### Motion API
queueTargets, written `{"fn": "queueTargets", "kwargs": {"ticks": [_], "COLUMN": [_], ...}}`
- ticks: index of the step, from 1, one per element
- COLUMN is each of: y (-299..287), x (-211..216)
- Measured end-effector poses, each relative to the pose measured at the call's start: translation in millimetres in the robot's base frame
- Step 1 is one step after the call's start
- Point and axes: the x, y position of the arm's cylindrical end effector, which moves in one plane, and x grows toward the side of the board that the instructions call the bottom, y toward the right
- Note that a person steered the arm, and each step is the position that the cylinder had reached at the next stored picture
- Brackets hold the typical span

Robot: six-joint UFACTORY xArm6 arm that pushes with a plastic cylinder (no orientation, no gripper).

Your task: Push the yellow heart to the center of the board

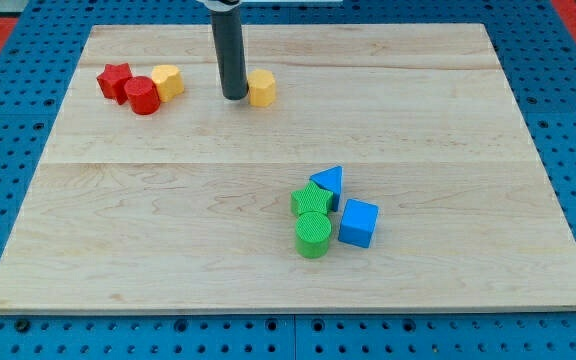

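Yellow heart (261,88): sat near the view's top, well left of the middle, well apart from the centre of the bench; its heart outline could be made out at this size.
Red star (114,80): lay farthest to the view's left, near the top, touching the red cylinder.
Red cylinder (142,96): stood just right of and below the red star, touching the yellow heart beside it.
The yellow heart closed this cluster of 3 on its right.
My tip (233,96): rested on the bench just left of the yellow hexagon, touching it or very nearly so; I could not tell which. The rod rose straight up and out of the view's top.
Claw: the arm carried none, only the dark rod, so nothing was held.
Green star (311,199): lay right of centre and below it, touching the green cylinder.
Green cylinder (313,235): stood directly below the green star.
Blue triangle (329,183): sat just above and right of the green star.
Blue cube (358,223): sat rightmost in this cluster of 4.
Bench (148,230): pale wooden board.
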Motion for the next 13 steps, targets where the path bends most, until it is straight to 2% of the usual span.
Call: {"fn": "queueTargets", "kwargs": {"ticks": [2,3,4,5,7,9,10,13], "y": [-12.7,-19.8,-73.1,-103.7,-49.3,-33.6,-42.0,-75.6], "x": [-14.9,-57.7,-70.9,-60.2,-40.0,-39.8,-66.8,-72.9]}}
